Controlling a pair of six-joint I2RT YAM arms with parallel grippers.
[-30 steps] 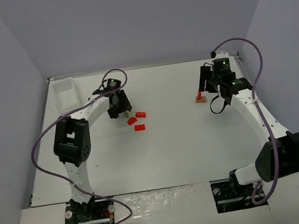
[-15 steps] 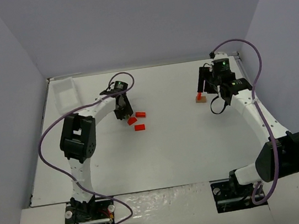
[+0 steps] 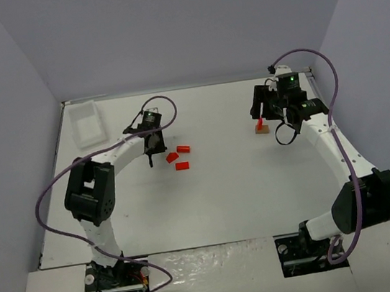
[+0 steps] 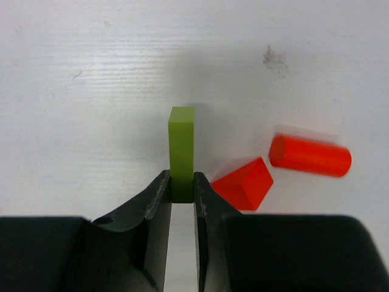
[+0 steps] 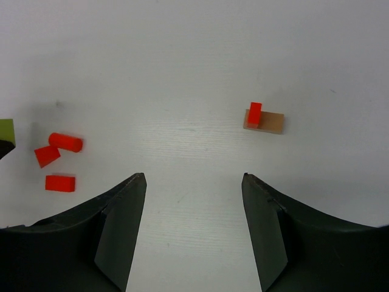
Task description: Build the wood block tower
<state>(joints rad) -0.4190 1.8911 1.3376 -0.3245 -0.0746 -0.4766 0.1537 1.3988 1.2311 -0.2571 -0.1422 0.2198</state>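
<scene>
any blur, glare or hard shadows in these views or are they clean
Left wrist: the red cylinder looks slightly smeared along its top edge, while the green stick is sharp with a soft shadow around it. Right wrist: even light, the red block and tan base crisp. Top external: flat, diffuse light, with a mild sheen on the near ledge.

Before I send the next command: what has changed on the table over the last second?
The left gripper closed on the yellow-green stick and now pinches it by one end, next to the loose red blocks. The right gripper, open and empty, shifted slightly left near the tan base. The three loose red blocks, the tan base and the red block standing on it stayed put.
</scene>
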